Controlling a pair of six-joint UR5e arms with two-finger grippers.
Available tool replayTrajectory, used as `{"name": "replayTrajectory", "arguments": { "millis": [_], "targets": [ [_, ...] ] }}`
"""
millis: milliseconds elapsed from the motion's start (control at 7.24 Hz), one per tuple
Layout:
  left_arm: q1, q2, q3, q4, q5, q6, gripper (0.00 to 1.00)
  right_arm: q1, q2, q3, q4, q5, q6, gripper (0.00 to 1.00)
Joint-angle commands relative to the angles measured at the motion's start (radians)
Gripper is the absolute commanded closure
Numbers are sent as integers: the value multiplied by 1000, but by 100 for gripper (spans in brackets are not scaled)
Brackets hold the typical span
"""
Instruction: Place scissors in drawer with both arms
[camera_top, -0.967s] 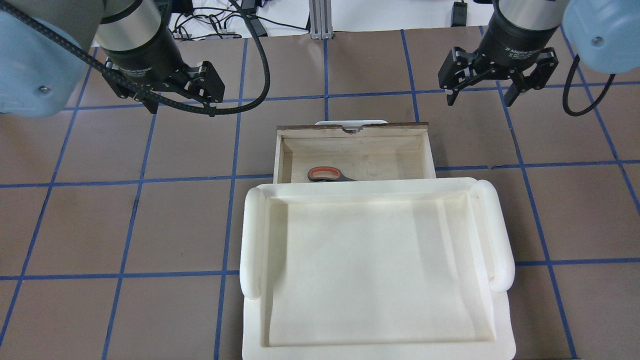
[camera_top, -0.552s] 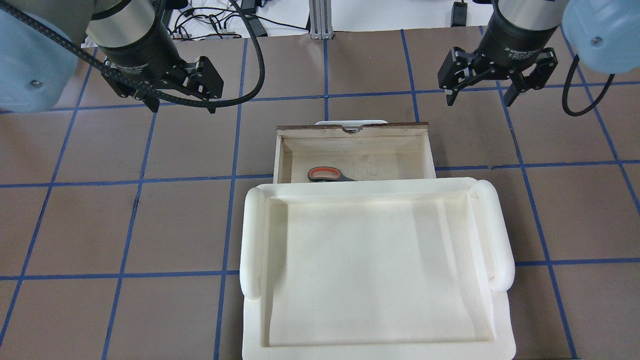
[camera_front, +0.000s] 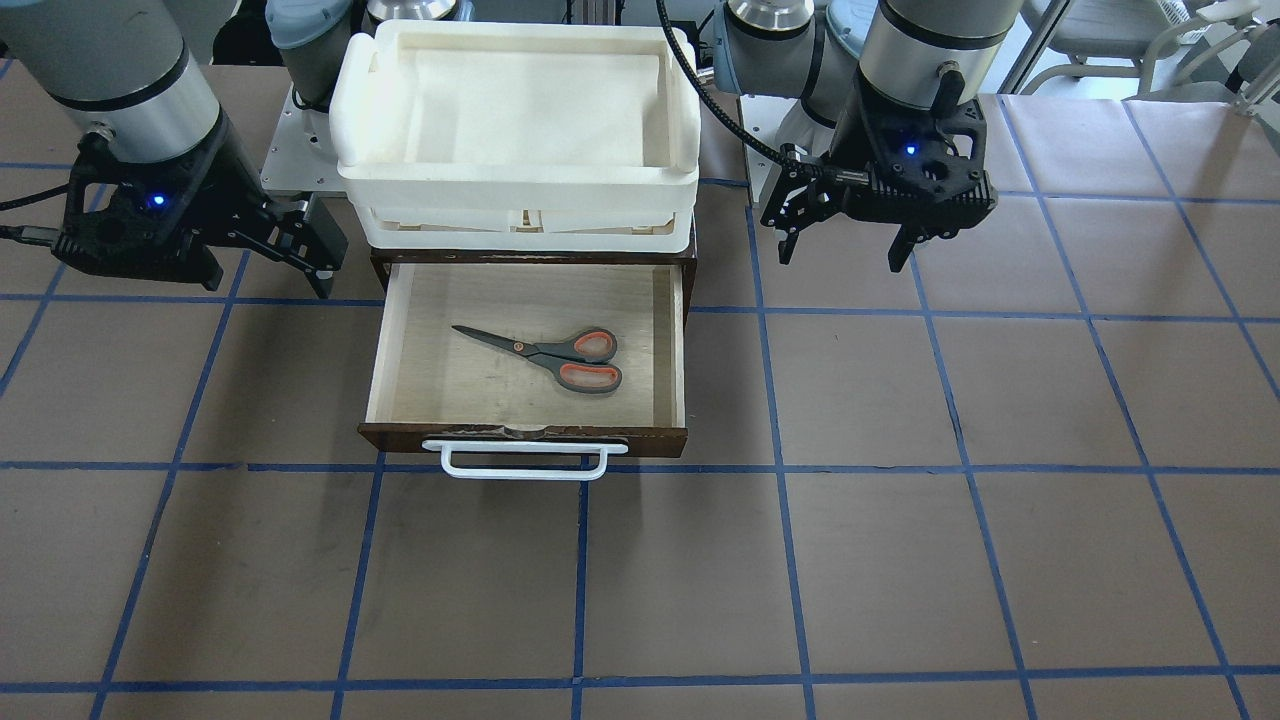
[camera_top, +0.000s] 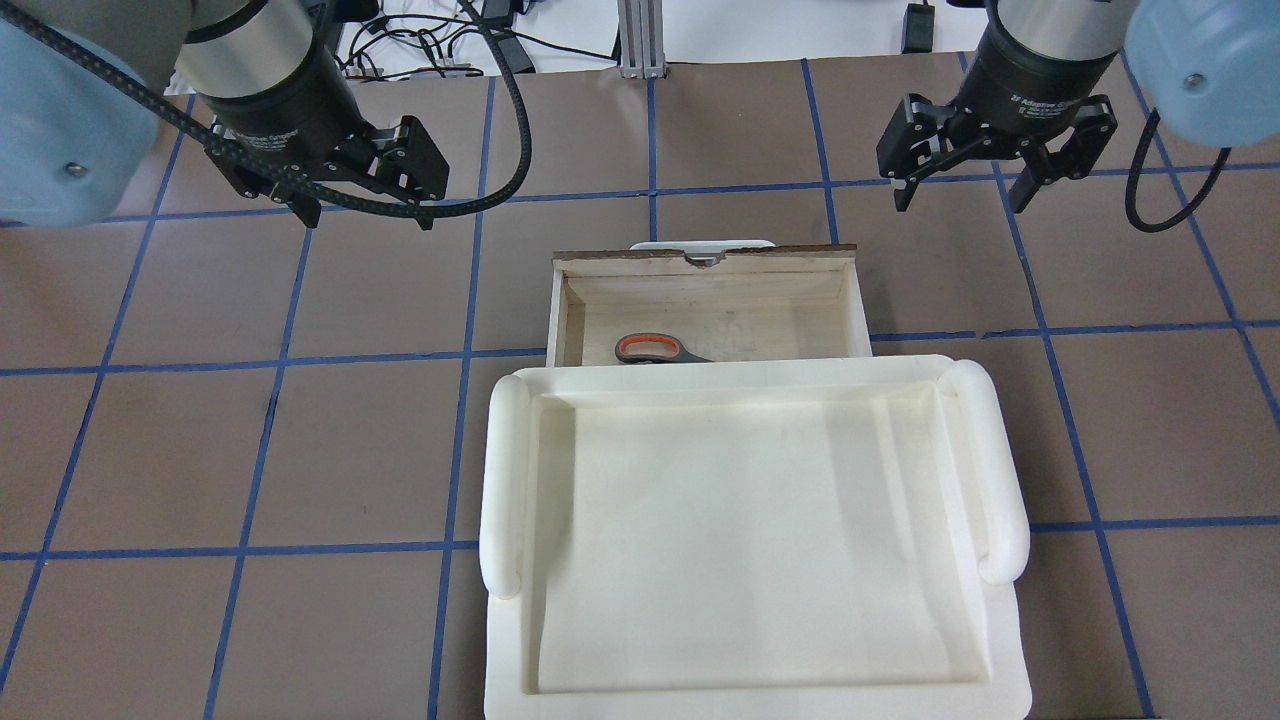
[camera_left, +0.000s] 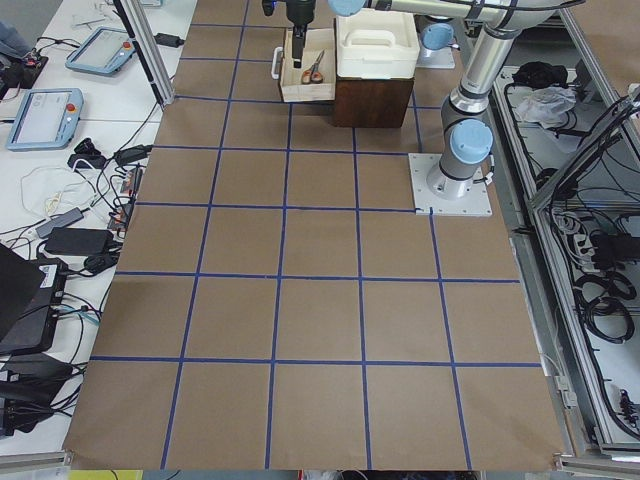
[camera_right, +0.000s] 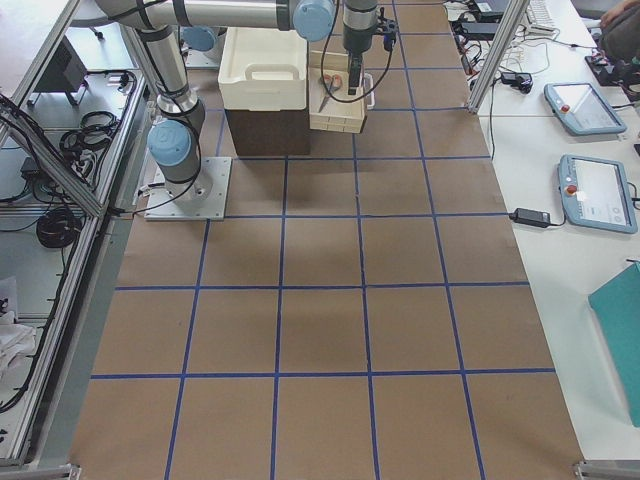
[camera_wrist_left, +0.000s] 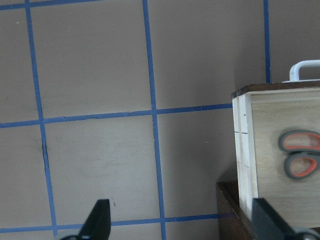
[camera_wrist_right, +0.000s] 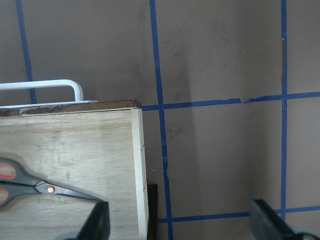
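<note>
The scissors (camera_front: 545, 358) lie flat inside the open drawer (camera_front: 668, 340), blades toward the view's left; they also show in the overhead view (camera_top: 655, 350) and both wrist views (camera_wrist_left: 301, 155) (camera_wrist_right: 30, 185). The drawer is pulled out, with its white bar handle (camera_front: 525, 462) at the front. My left gripper (camera_front: 842, 250) (camera_top: 365, 215) is open and empty above the table beside the drawer. My right gripper (camera_front: 268, 280) (camera_top: 960, 200) is open and empty on the drawer's other side. Neither touches the drawer.
A cream-white plastic tray (camera_front: 520, 190) (camera_top: 500, 470) sits on top of the dark brown cabinet above the drawer. The brown table (camera_front: 900, 500) carries a grid of blue tape lines. Cables lie beyond the far table edge (camera_top: 430, 50).
My left arm has shifted slightly, its gripper still open. The right arm, scissors and drawer have not moved.
</note>
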Motion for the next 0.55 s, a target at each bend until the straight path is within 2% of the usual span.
{"name": "replayTrajectory", "arguments": {
  "millis": [0,414],
  "targets": [
    [-2,-1,0,0,-1,0,0,2,0,0,0,6,0,0],
    [-2,-3,-2,0,-1,0,0,-2,0,0,0,0,-2,0]
  ]
}}
